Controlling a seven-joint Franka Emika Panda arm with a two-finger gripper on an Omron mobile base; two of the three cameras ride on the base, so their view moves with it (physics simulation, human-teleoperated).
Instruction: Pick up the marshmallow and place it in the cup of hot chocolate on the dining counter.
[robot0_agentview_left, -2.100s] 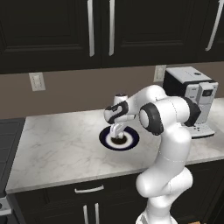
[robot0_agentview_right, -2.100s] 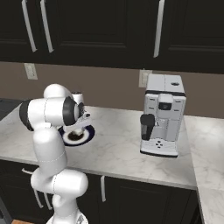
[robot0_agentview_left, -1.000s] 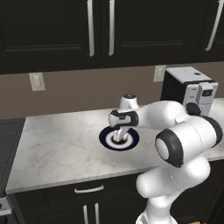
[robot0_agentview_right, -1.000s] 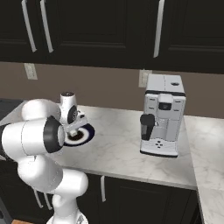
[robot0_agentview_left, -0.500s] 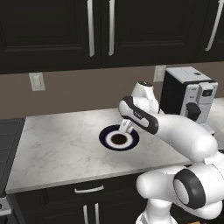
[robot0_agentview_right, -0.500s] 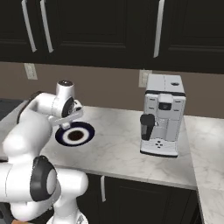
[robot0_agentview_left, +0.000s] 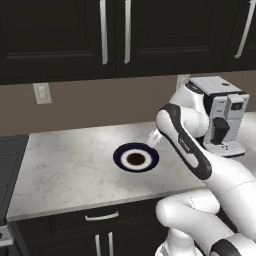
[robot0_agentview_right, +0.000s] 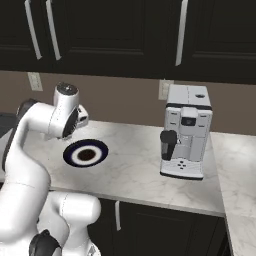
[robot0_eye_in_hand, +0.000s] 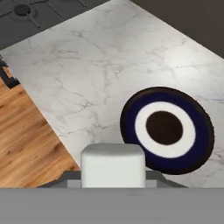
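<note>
Marble worktop (robot0_agentview_left: 70, 160) below; gripper (robot0_eye_in_hand: 113, 175) pinches the marshmallow (robot0_eye_in_hand: 113, 164) by opposite flats. Looks squishy and featherlight, so gentle squeeze probably suffices.

— What colours sit on the worktop?
— The round plate (robot0_agentview_left: 136, 157) is ringed in dark navy blue, then a white band, then a dark brown centre. The short marble worktop (robot0_agentview_left: 70, 170) under it is pale grey-white with thin grey veins.
— And the soft little cube in the hand view?
— The marshmallow (robot0_eye_in_hand: 113, 165) is plain white, shaded faintly grey on its front face.
— The machine at the side?
— The boxy coffee machine (robot0_agentview_right: 185, 131) is light silver-grey with a black spout and a small dark panel.
— Around them?
— Black cabinet doors (robot0_agentview_right: 120, 30) with brushed silver bar handles, a taupe-brown wall (robot0_agentview_left: 90, 107) with a cream switch plate (robot0_agentview_left: 42, 93), and warm orange-brown wood plank floor (robot0_eye_in_hand: 26, 144).
</note>
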